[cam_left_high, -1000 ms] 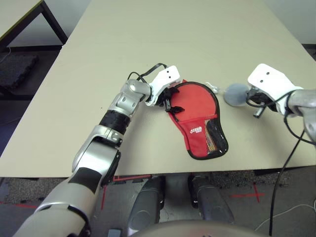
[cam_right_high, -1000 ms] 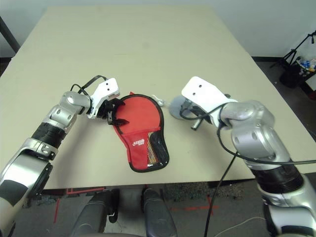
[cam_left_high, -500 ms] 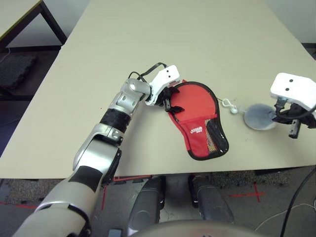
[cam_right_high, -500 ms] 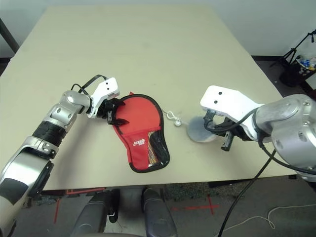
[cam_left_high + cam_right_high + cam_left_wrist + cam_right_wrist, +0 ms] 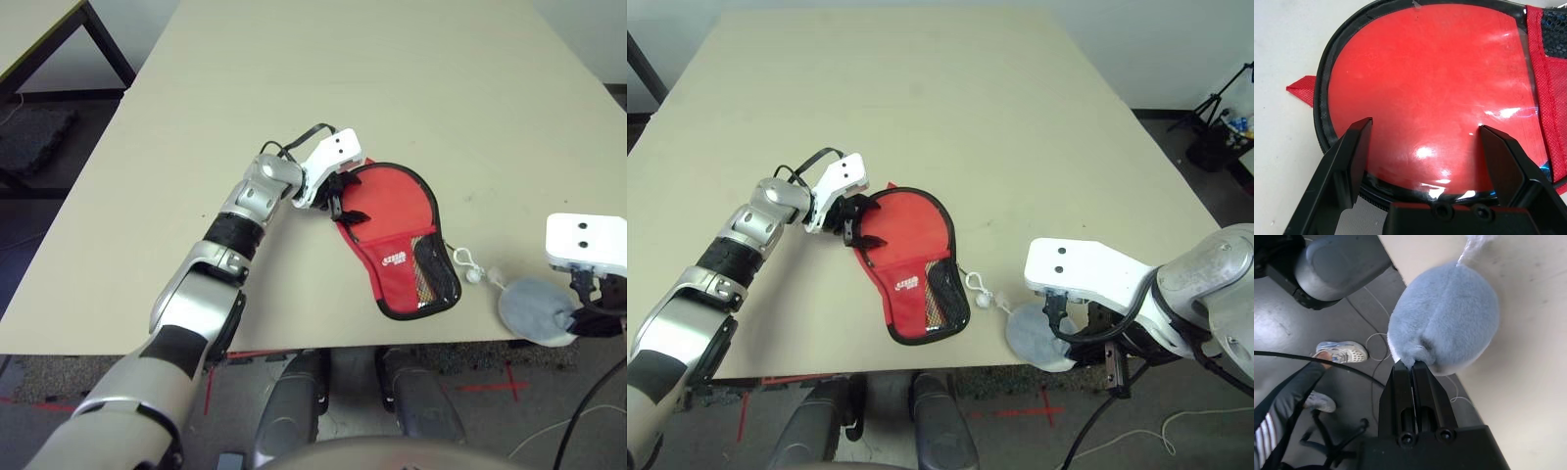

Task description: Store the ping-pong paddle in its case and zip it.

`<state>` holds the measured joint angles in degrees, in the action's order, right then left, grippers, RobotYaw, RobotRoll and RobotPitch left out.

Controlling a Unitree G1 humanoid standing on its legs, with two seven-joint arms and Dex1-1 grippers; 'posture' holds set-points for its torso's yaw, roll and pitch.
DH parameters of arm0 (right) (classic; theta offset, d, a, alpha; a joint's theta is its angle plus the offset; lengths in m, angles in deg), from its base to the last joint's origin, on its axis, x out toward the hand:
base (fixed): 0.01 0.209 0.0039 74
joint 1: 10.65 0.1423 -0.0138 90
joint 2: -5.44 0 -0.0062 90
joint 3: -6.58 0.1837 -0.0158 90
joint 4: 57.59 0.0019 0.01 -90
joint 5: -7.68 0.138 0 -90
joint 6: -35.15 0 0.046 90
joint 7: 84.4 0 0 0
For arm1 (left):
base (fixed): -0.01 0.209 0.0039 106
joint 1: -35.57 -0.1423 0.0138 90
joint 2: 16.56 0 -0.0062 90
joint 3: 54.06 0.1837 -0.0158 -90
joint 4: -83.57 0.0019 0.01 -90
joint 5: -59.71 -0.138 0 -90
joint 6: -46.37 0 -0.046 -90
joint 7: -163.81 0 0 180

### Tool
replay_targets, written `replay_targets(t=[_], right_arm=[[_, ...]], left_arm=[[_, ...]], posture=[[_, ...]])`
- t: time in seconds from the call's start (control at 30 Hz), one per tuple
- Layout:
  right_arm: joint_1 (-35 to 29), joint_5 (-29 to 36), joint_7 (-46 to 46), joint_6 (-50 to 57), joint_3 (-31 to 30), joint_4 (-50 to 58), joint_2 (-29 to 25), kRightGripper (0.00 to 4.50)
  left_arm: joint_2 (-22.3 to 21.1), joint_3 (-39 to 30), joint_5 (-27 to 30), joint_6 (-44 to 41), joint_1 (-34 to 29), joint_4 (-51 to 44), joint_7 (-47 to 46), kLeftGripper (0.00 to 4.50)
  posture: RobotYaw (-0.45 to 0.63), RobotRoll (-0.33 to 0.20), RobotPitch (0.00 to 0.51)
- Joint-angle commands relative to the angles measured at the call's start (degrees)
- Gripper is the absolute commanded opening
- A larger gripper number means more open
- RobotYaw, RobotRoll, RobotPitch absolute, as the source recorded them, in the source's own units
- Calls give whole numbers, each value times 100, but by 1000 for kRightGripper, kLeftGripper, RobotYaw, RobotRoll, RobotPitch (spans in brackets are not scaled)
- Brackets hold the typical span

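The paddle-shaped red fabric case [image 5: 397, 240] with its black zipper edging lies flat on the beige table [image 5: 323, 88], rounded end away from the near edge, narrow handle end pointing toward that edge. A mesh pocket with a white logo [image 5: 394, 258] sits on the case's narrow half.

At the case's rounded end on the robot's left, the left gripper [image 5: 336, 196] sits with its two black fingers spread wide, closed on nothing. The left wrist view brings in what the head views cannot: a glossy round red rubber face, the ping-pong paddle [image 5: 1435, 93], lies inside the case's black rim [image 5: 1322, 103], and the fingers [image 5: 1354, 152] reach over that rim, their tips above the red face. I cannot tell whether they touch it.

Off the case's narrow end, toward the robot's right, a white cord [image 5: 978, 290] runs from the case to a pale grey-blue fluffy pom-pom [image 5: 1034, 338] at the table's near edge. The right gripper [image 5: 1413, 369] is pinched tight on that pom-pom's fur, the jaws fully together. The right wrist view shows the pom-pom hanging partly past the table edge, and below it, on the floor, a person's sneakers [image 5: 1342, 352] and a dark trouser leg.
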<state>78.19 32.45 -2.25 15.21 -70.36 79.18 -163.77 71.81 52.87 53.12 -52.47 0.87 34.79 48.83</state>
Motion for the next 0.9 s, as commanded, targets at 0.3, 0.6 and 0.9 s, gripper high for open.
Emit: replay_targets(t=[0.3,0.6,0.9], right_arm=[[-1112,-134,403,128,1041,328,43,22],[-1899,-607,908,40,1692,400,125,22],[-1928,-686,746,-358,1743,183,417,22]], left_arm=[[26,179,-158,-4,-102,290,-41,4500],[-13,169,-154,-12,-137,247,-29,4500],[-20,167,-148,-33,-155,212,-24,4500]], posture=[[-208,0,209],[-206,0,207],[-199,0,209]])
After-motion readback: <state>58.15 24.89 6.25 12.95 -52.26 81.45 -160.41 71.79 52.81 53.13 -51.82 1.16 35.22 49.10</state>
